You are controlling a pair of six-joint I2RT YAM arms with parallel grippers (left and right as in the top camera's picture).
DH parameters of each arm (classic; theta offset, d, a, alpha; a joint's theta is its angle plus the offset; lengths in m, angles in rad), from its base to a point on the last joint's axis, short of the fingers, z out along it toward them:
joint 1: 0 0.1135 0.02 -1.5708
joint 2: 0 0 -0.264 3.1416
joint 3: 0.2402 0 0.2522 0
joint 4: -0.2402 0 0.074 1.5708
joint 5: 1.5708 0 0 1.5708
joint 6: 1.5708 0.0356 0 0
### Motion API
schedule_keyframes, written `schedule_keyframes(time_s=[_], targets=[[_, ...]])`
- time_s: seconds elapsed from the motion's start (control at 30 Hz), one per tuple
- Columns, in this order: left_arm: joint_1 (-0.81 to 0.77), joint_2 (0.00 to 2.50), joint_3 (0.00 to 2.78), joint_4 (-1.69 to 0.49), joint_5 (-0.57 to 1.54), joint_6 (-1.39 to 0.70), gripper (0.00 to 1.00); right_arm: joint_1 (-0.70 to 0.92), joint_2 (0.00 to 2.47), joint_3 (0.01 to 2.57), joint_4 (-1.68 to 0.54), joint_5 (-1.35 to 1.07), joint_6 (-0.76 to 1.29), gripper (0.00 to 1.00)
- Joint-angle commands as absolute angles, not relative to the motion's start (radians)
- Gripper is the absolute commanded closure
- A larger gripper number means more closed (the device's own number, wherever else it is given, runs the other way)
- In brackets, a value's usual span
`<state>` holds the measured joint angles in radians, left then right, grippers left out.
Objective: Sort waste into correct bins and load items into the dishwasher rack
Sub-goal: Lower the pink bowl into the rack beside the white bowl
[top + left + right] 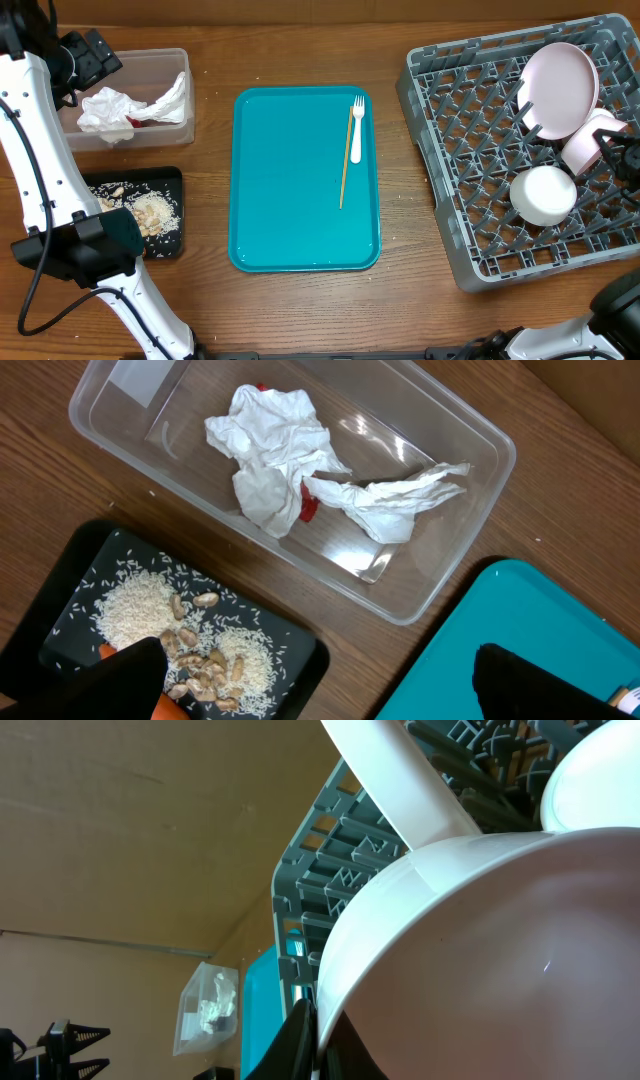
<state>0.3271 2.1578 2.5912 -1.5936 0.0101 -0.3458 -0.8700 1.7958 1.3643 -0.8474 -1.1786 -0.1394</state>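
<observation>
Showing the fork (356, 130) and stick (345, 165) lying far-edge to near-edge mid-bench, right of my wide-spread left hand (325, 668); my right hand (318, 1045) pinches a bowl (480, 950).

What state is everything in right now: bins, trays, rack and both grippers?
clear tub: holds napkins and red wrapper
black tray: holds food scraps
fork: lying on teal tray
wooden stick: lying beside the fork
plate: tilted on edge in rack
white bowl: in rack
left gripper: open, empty
right gripper: against pale bowl, grip unclear
</observation>
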Motion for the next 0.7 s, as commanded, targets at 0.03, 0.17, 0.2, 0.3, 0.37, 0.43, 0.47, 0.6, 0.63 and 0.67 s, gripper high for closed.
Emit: schedule_keyframes(time_s=[0.03, 0.17, 0.2, 0.3, 0.37, 0.43, 0.47, 0.6, 0.63, 0.67], targets=[[0.320, 2.120, 2.587, -1.596, -0.001, -0.363, 0.00, -0.874, 1.802, 1.337, -0.841, -1.208, -0.157, 0.96], [0.320, 2.120, 2.587, -1.595, -0.001, -0.363, 0.00, -0.874, 1.802, 1.336, -0.843, -1.335, -0.157, 0.96], [0.320, 2.120, 2.587, -1.595, -0.001, -0.363, 0.00, -0.874, 1.802, 1.336, -0.842, -1.374, -0.157, 0.96], [0.320, 2.120, 2.587, -1.595, -0.001, -0.363, 0.00, -0.874, 1.802, 1.336, -0.842, -1.390, -0.157, 0.96], [0.320, 2.120, 2.587, -1.596, -0.001, -0.363, 0.00, -0.874, 1.802, 1.335, -0.844, -1.369, -0.157, 0.96], [0.320, 2.120, 2.587, -1.595, -0.001, -0.363, 0.00, -0.874, 1.802, 1.334, -0.853, -1.333, -0.157, 0.96], [0.320, 2.120, 2.587, -1.596, -0.001, -0.363, 0.00, -0.874, 1.802, 1.334, -0.858, -1.315, -0.157, 0.96], [0.320, 2.120, 2.587, -1.595, -0.001, -0.363, 0.00, -0.875, 1.802, 1.334, -0.874, -1.238, -0.150, 0.96], [0.320, 2.120, 2.587, -1.595, -0.001, -0.363, 0.00, -0.875, 1.802, 1.334, -0.875, -1.211, -0.132, 0.96], [0.320, 2.120, 2.587, -1.595, -0.001, -0.363, 0.00, -0.876, 1.802, 1.334, -0.875, -1.197, -0.125, 0.96]])
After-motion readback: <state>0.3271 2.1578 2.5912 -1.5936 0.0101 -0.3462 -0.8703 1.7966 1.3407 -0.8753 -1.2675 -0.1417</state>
